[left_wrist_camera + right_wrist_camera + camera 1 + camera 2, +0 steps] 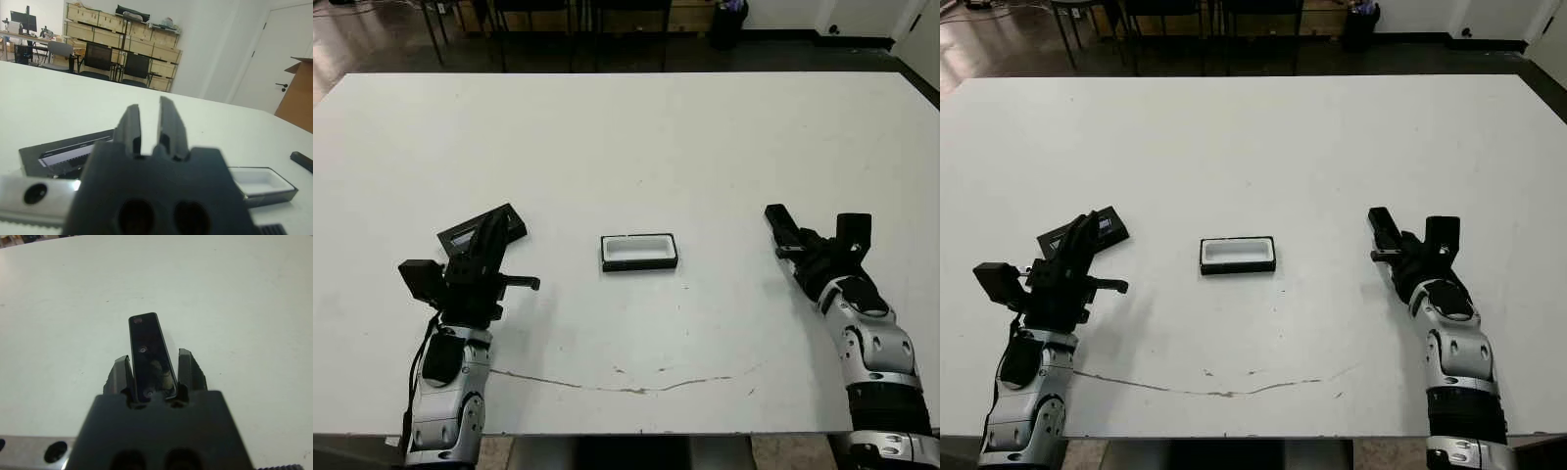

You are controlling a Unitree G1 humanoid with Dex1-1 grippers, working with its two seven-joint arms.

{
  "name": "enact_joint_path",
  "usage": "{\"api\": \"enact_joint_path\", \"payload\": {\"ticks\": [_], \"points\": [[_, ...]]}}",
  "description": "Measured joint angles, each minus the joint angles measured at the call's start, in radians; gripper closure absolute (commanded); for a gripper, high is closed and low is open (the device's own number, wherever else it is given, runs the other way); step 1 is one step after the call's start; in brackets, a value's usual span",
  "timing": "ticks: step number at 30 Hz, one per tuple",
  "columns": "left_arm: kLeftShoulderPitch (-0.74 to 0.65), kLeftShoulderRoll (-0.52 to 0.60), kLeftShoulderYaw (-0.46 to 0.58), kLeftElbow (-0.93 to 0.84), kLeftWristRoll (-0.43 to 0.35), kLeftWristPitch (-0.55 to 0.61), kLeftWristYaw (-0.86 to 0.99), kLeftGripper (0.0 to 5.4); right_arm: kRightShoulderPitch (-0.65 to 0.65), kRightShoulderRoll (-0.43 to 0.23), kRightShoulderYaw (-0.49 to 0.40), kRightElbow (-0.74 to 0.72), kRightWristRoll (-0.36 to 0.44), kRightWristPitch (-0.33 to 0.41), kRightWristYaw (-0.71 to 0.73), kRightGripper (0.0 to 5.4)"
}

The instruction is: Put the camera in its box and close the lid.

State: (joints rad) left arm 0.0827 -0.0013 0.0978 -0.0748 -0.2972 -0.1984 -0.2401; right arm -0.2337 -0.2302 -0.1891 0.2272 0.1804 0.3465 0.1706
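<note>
Nearest to us are our two forearms, silver and black, rising from the near edge of the white table [626,127] — the largest thing in view, bare but for a thin dark crack line running along its near side.

Our left gripper [487,233] hovers over the near end of the lid [480,231], its two fingers [128,128] close together with only a narrow slot between them and nothing clamped there. The lid lies flat on the table at a slant, left of centre, its long glossy window catching a pale reflection in the left wrist view.

Our right gripper [783,233] sits well apart on the right side of the table, clenched on the camera [151,355]. The camera is a slim black glossy bar with rounded corners and a few small round marks along its face; it stands out forward past the fingertips, pointing away from us, pinched between the two fingers at its near end.

The box [639,251] rests at the middle of the table, between the two grippers — a shallow black tray with square corners and a white lining. It is open, and only that white lining shows inside.

We can read no label or writing on any of the three.
</note>
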Motion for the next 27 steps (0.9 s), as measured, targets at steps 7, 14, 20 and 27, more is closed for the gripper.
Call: {"api": "enact_joint_path", "payload": {"ticks": [7, 14, 20, 27], "points": [[0.003, 0.0, 0.0, 0.002, -0.001, -0.002, -0.003, 5.4, -0.022, -0.07, 0.009, -0.034, 0.014, 0.126, 0.071, 5.12], [0.005, 0.0, -0.002, 0.005, 0.008, -0.018, -0.005, 5.4, 0.038, -0.149, -0.014, -0.194, 0.132, 0.235, 0.255, 5.18], [0.015, 0.0, -0.004, 0.005, 0.031, -0.032, 0.001, 5.4, -0.075, -0.204, -0.086, -0.237, 0.347, 0.269, 0.452, 5.18], [0.025, 0.0, -0.011, 0.004, 0.055, -0.036, 0.01, 5.4, -0.212, -0.22, -0.006, -0.214, 0.374, 0.268, 0.576, 5.18]]}}
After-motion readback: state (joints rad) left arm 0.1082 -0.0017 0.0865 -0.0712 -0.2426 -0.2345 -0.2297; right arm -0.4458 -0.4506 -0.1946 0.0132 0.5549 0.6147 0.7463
